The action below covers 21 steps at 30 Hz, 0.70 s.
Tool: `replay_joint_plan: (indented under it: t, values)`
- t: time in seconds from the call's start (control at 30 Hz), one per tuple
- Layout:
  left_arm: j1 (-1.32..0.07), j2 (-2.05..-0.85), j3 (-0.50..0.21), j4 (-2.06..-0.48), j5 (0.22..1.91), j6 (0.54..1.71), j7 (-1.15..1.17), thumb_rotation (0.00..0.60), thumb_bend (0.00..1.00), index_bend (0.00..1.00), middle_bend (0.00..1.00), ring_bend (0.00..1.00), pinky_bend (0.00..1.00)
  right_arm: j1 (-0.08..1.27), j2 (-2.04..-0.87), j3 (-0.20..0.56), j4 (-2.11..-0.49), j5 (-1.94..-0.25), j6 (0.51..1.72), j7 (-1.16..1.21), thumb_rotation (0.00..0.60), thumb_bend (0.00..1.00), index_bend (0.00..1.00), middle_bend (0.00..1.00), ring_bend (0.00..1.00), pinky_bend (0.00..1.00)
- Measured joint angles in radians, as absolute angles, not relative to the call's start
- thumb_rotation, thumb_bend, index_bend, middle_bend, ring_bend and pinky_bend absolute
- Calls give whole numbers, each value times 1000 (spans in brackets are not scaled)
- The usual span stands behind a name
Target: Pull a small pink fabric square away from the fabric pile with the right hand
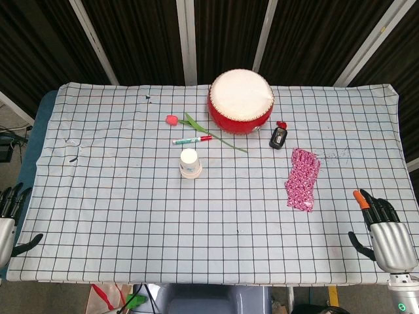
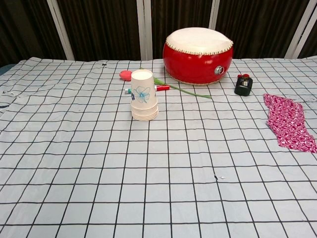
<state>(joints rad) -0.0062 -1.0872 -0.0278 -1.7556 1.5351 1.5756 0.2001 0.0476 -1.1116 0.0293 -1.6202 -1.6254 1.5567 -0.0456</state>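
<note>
While nothing is yet gripped, both hands wait at the near edge of the checked tablecloth (image 1: 131, 216). Right hand (image 1: 386, 232): low at the near right corner, fingers spread apart, holding nothing, orange tip on one finger. Left hand (image 1: 10, 219): at the far left edge, half out of the head view, fingers apart as far as can be told, empty. Neither shows in the chest view.

Just beyond the right hand, toward the table's middle: the pink fabric pile (image 1: 302, 178), lying flat in a long patterned strip, apart from everything else. Whether one square or several stacked cannot be told from either view.

Further in: stacked paper cups (image 2: 143, 96) upside down near the centre. Behind them a marker pen (image 1: 192, 139), a pink tulip (image 1: 172, 120) with its long green stem, a small black gadget (image 1: 278, 138) and, farthest back, a red drum (image 1: 241, 101).

Likely trouble from here: thin, flat cloth giving fingertips little to catch, so a shallow pinch slipping off; a deep one dragging the whole pile, or bunching the tablecloth beneath it, rather than freeing a single square.
</note>
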Motion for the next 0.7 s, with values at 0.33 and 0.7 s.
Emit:
replay_joint_plan:
  t: [0.33, 0.7]
  values:
    - [-1, -1086, -23, -1757, 1552, 1590, 201, 600, 247, 97, 0, 0, 19, 47, -1107, 27, -1628, -1620, 1552, -48, 600, 346, 0, 82, 163, 138]
    - [-12, -1091, -20, -1757, 1543, 1560, 216, 600, 246, 97, 0, 0, 19, 47, -1109, 28, -1641, -1602, 1539, -62, 600, 346, 0, 126, 285, 175]
